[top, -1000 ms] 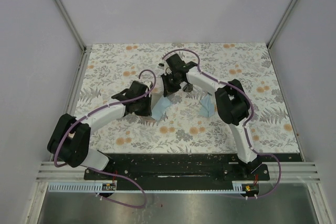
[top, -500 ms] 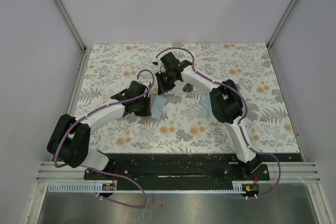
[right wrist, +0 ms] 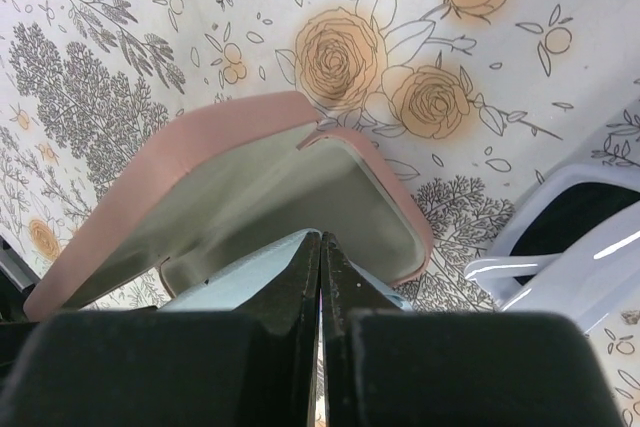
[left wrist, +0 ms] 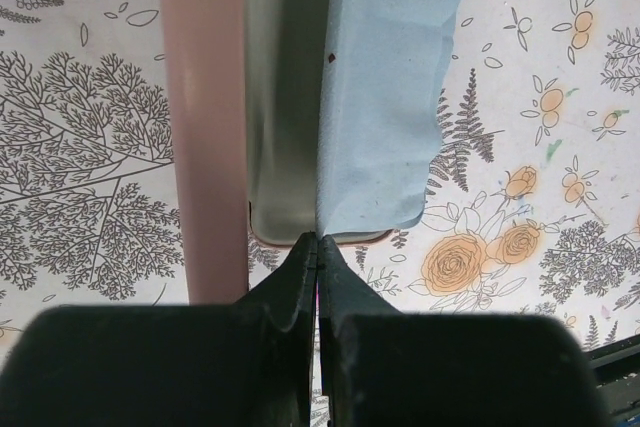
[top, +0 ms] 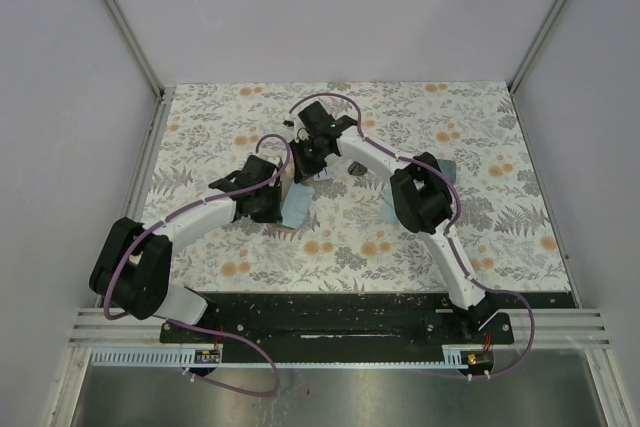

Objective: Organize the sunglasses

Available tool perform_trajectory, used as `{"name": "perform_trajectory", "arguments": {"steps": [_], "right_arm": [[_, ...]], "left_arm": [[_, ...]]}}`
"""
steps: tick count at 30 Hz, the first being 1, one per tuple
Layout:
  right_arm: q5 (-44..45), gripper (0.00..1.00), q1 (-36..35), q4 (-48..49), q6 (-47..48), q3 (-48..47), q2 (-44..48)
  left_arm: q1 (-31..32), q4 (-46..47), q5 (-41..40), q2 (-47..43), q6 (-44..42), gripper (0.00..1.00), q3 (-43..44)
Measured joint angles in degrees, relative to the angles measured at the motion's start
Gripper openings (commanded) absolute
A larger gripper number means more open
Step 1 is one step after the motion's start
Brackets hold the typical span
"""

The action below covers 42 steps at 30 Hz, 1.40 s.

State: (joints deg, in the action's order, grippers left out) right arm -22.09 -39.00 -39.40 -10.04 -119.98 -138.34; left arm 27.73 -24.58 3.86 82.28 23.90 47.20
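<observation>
Near the centre of the overhead view both arms crowded over the open pink case (left wrist: 205,127), their wrists hiding most of it from above. In the left wrist view the left gripper (left wrist: 318,239) had its jaws pressed together at the bottom centre, tips right at the case's near rim and at the lower edge of a light blue cloth (left wrist: 385,77) that draped over the case's right side; whether a fold of cloth was pinched could not be told. In the right wrist view the right gripper (right wrist: 321,239) was likewise fully closed with the edge of the light blue cloth pinched in it, its tips over the case's grey-green lining. The white-framed sunglasses (right wrist: 565,242) lay on the flowered table (top: 500,147) at the right edge of that view, just beside the case and outside it. The dark pair could not be made out. Right of centre overhead, a second cloth (top: 392,209) and a grey-blue case (top: 447,168) were partly hidden behind the right arm.
</observation>
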Motion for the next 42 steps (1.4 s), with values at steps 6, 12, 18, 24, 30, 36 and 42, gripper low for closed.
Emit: {"name": "perform_trajectory", "arguments": {"steps": [6,12,18,24,30,36,42], "right_arm": [[-0.1,0.0,-0.2,-0.9,0.3,-2.6,-1.6],[-0.3,0.0,-0.4,-1.2,0.7,-3.7,-3.2],[-1.1,0.0,-0.4,-1.5,0.8,-4.5,-4.2],[-1.2,0.0,-0.5,-2.0,0.8,-6.0,-4.2],[-1.2,0.2,-0.8,-2.5,0.9,-8.3,-5.4],[-0.6,0.26,-0.8,-2.6,1.1,-8.6,-6.1],[1.8,0.33,-0.8,-2.2,0.8,-6.9,-5.6]], "left_arm": [[0.0,0.0,-1.0,0.4,0.0,0.0,0.0],[0.0,-0.2,-2.0,1.5,0.0,0.0,0.0],[0.0,-0.3,-2.6,2.2,0.0,0.0,0.0],[0.0,-0.3,-2.6,2.3,0.0,0.0,0.0],[0.0,0.1,-2.7,3.3,0.0,0.13,0.0],[0.3,0.0,-2.6,3.7,-0.1,0.26,0.0],[2.4,-0.2,-3.2,2.9,0.1,0.35,0.0]]}}
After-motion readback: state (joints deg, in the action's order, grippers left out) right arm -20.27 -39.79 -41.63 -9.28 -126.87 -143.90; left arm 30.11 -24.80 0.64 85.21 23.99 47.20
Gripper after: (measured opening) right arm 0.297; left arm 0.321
